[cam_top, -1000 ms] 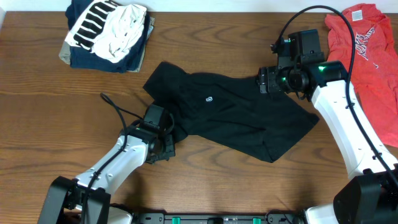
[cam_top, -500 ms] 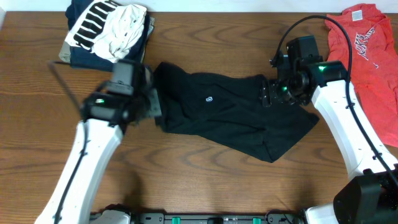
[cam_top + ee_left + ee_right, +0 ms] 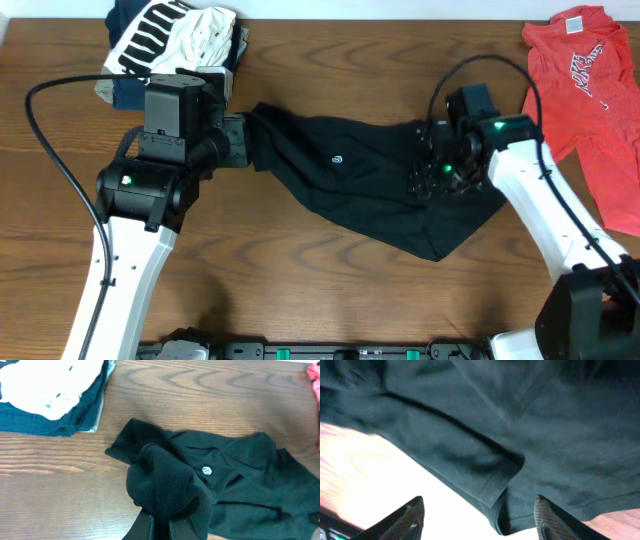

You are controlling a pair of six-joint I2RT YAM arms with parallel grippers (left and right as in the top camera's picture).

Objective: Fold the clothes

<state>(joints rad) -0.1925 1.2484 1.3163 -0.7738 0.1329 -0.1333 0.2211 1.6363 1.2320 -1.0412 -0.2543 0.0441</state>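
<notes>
The black garment (image 3: 360,190) with its small white logo (image 3: 340,158) lies spread across the middle of the table. My left gripper (image 3: 243,142) is shut on its bunched left corner; in the left wrist view the black mesh fabric (image 3: 165,485) is pinched between the jaws of that gripper (image 3: 161,527). My right gripper (image 3: 425,180) hovers low over the garment's right part. In the right wrist view the right gripper (image 3: 479,516) is open, a folded hem corner (image 3: 497,497) just ahead of its fingertips (image 3: 552,520). The coral-red T-shirt (image 3: 590,80) lies at the far right.
A pile of folded clothes (image 3: 170,50), dark blue with white and striped pieces on top, sits at the back left, close behind my left gripper; it also shows in the left wrist view (image 3: 45,390). The table (image 3: 330,290) is brown wood.
My left arm has swung from the table's front toward the back, carrying the garment's left corner with it. The right gripper has moved forward over the garment's right side and narrowed slightly.
</notes>
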